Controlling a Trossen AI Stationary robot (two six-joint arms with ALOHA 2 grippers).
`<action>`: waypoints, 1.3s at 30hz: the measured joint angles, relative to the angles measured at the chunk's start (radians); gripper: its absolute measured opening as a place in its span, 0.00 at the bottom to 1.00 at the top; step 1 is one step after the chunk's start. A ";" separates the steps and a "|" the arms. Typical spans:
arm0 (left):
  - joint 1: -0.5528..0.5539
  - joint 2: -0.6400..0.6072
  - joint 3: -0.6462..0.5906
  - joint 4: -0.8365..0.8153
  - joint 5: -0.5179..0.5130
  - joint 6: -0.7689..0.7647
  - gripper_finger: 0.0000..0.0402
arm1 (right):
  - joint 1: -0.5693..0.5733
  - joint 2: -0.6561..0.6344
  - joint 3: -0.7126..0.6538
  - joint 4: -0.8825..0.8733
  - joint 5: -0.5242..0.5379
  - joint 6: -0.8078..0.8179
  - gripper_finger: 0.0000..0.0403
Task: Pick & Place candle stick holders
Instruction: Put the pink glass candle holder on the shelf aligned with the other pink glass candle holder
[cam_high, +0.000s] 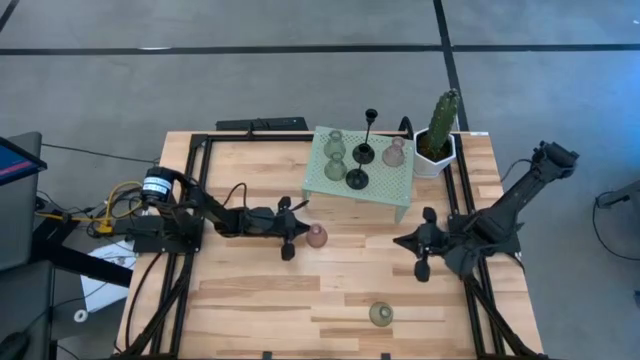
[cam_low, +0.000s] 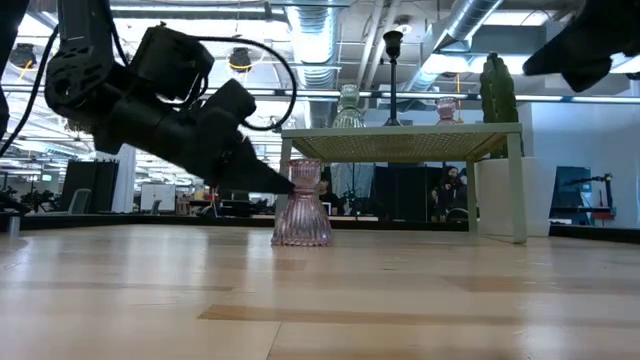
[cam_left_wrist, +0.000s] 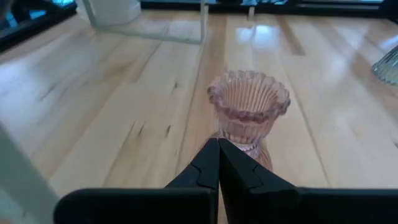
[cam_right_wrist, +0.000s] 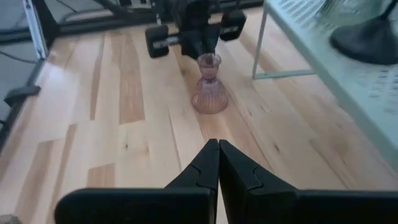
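The pink candle holder (cam_high: 316, 236) stands upright on the bare wood of my worktop (cam_high: 250, 300), in front of the mint-green mesh stand (cam_high: 385, 190) and a little to its left in the high view. My left pincer (cam_high: 297, 226) is low and right next to it; in the left wrist view its two dark fingers (cam_left_wrist: 208, 165) are pressed together, tip to tip, and they end just before the ribbed neck of the holder. I cannot tell if the tips touch the glass. The holder is not between the fingers. My right pincer (cam_high: 410, 242) is moving over the right side of the worktop, well apart from the pink holder, and its fingers are closed on nothing too. A green candle holder (cam_high: 380, 314) stands alone near the front edge of the worktop. On the stand I see two more green holders (cam_high: 335, 155), one pink holder (cam_high: 394, 152) and the tall black stem holder (cam_high: 368, 135) with another black one (cam_high: 357, 179) near it. The cactus in a white pot (cam_high: 438, 140) is just beside the stand on the right.
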 joint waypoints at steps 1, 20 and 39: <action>-0.002 0.000 0.007 -0.001 0.000 0.005 0.01 | -0.016 0.017 0.000 0.011 -0.015 -0.004 0.00; -0.022 0.071 0.047 -0.011 0.009 0.012 0.01 | -0.302 0.363 0.001 0.469 -0.376 -0.292 0.00; -0.110 -0.263 -0.194 -0.016 0.039 0.019 0.01 | -0.449 0.656 0.030 0.806 -0.429 -0.247 0.00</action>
